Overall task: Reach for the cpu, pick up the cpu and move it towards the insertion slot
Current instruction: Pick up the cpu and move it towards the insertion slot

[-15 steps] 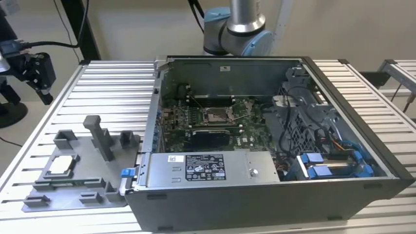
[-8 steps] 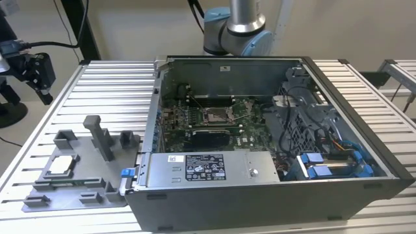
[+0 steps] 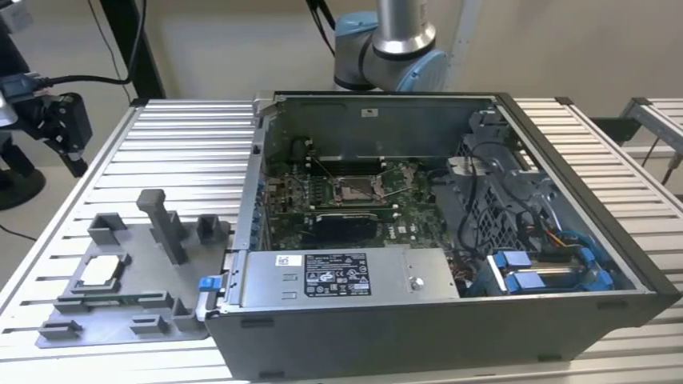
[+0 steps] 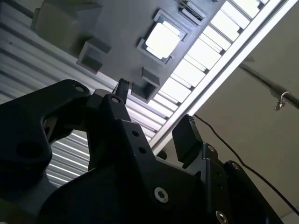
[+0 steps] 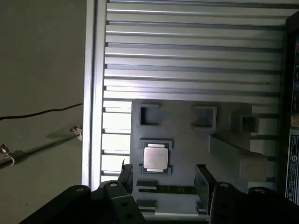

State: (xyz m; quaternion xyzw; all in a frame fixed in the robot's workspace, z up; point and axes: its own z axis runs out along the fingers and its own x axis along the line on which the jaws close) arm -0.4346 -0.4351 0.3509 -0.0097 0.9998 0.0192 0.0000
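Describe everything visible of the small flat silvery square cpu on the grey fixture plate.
The cpu is a small flat square chip with a pale silvery metal face; a darker border shows at two opposite edges. It lies flat, face up, seated in a raised square nest of the grey plastic fixture plate. The plate rests on the ribbed metal table, beside the open computer case. The open black gripper hovers above the cpu, not touching it.

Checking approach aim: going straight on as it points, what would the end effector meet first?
Likely the small silvery square cpu seated in the grey plastic fixture plate, or the plate just beside it; the open end effector frames them. Depth is unclear.
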